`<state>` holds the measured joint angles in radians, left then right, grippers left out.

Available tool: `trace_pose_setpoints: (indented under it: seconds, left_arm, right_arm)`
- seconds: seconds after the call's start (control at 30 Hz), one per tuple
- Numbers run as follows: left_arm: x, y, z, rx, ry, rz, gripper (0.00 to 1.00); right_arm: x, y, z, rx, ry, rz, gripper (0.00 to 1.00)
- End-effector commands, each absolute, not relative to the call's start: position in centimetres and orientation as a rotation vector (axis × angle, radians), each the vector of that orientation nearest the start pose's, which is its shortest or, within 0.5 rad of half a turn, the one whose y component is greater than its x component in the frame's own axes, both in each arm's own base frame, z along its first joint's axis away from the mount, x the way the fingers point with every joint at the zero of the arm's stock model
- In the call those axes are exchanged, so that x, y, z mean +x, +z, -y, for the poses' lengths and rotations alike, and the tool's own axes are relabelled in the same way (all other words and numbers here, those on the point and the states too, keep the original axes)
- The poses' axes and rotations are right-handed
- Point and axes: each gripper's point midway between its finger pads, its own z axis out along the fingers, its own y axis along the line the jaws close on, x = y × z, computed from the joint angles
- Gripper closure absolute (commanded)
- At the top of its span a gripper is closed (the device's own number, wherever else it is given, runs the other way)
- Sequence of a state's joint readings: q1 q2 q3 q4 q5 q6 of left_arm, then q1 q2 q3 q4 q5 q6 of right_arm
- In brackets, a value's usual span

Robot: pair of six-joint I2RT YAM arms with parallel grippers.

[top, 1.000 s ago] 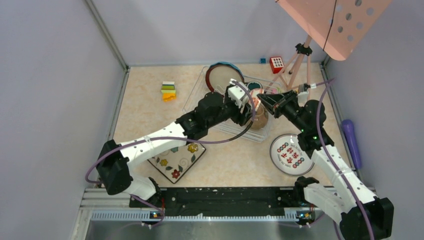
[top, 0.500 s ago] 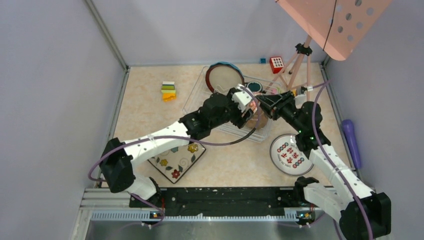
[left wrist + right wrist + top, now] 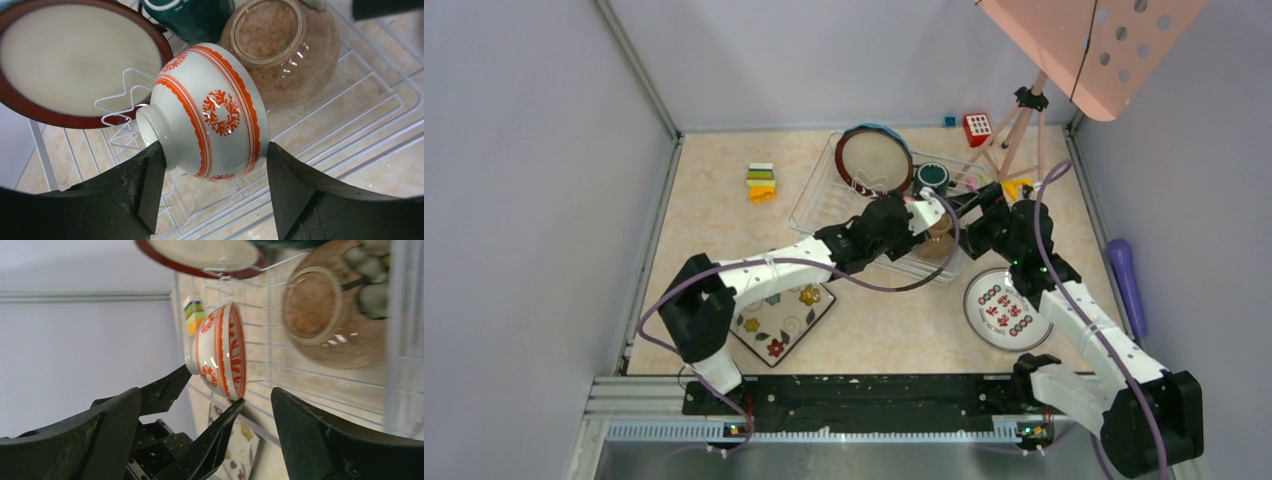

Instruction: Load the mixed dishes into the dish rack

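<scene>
Right pincer [image 3: 205,399] newly opened, red-white bowl [image 3: 210,110] held by left pincer [image 3: 214,150]

Bright even light, soft shadows, glare spots on red-white bowl [image 3: 210,110], frames sharp except blurred right wrist view

Walls [image 3: 524,150]: plain pale lilac, three sides, I note.
Tabletop [image 3: 714,210]: beige, marbled.
Pink perforated stand [image 3: 1114,40]: far right corner, on tripod [image 3: 1024,100].
Near edge: grey metal rail [image 3: 864,430].
</scene>
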<state>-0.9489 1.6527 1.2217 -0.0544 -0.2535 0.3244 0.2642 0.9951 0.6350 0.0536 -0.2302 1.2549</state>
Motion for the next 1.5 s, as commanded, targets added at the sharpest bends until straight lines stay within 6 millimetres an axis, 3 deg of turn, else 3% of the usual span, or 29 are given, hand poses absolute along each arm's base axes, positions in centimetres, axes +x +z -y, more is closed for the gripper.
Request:
trace_pose_setpoints:
  seconds: [0.0, 0.13, 0.3, 0.37, 0.47, 0.5, 0.7, 0.87, 0.93, 1.03, 1.07, 1.17, 1.47]
  left_arm:
    - [34.9, 20.4, 36.6, 1.070, -0.034, -1.690, 1.00]
    - [34.7, 18.5, 36.9, 1.135, -0.028, -1.732, 1.00]
    - [34.4, 17.4, 36.2, 1.197, 0.021, -1.791, 1.00]
    - [34.5, 17.9, 35.9, 1.179, 0.030, -1.780, 1.00]
    - [34.8, 19.5, 35.4, 1.088, 0.010, -1.750, 1.00]
    - [34.9, 20.2, 35.1, 1.051, 0.000, -1.745, 1.00]
    - [35.8, 23.1, 33.0, 0.832, -0.064, -1.767, 1.00]
    - [36.0, 23.3, 31.5, 0.757, -0.120, -1.812, 1.00]
    - [35.8, 23.1, 31.1, 0.760, -0.130, -1.815, 1.00]
    - [35.5, 24.0, 30.5, 0.722, -0.146, -1.780, 1.00]
    - [35.5, 24.6, 30.3, 0.703, -0.158, -1.762, 1.00]
    - [35.2, 25.9, 30.5, 0.700, -0.228, -1.700, 1.00]
    - [34.6, 25.5, 31.8, 0.767, -0.294, -1.675, 1.00]
  right_arm:
    - [31.6, 22.4, -12.8, 0.843, 0.951, -1.862, 0.01]
    - [30.9, 22.9, -10.5, 0.835, 0.823, -1.814, 0.01]
    - [30.9, 22.9, -10.6, 0.731, 0.754, -1.885, 0.02]
    - [31.4, 22.6, -11.9, 0.652, 0.775, -1.958, 0.02]
    - [32.6, 22.9, -14.2, 0.503, 0.826, -2.059, 0.10]
    - [33.1, 21.9, -14.5, 0.487, 0.811, -2.121, 0.13]
    - [34.4, 20.5, -14.6, 0.471, 0.758, -2.182, 0.30]
    - [34.9, 21.2, -14.0, 0.528, 0.764, -2.097, 0.29]
    - [35.0, 21.1, -14.5, 0.477, 0.776, -2.118, 0.40]
    - [35.1, 19.3, -15.6, 0.376, 0.767, -2.250, 0.63]
    - [35.1, 18.5, -16.1, 0.338, 0.767, -2.292, 0.75]
    - [34.7, 16.3, -17.0, 0.283, 0.713, -2.394, 0.88]
    - [33.4, 11.3, -18.7, 0.152, 0.483, -2.560, 0.88]
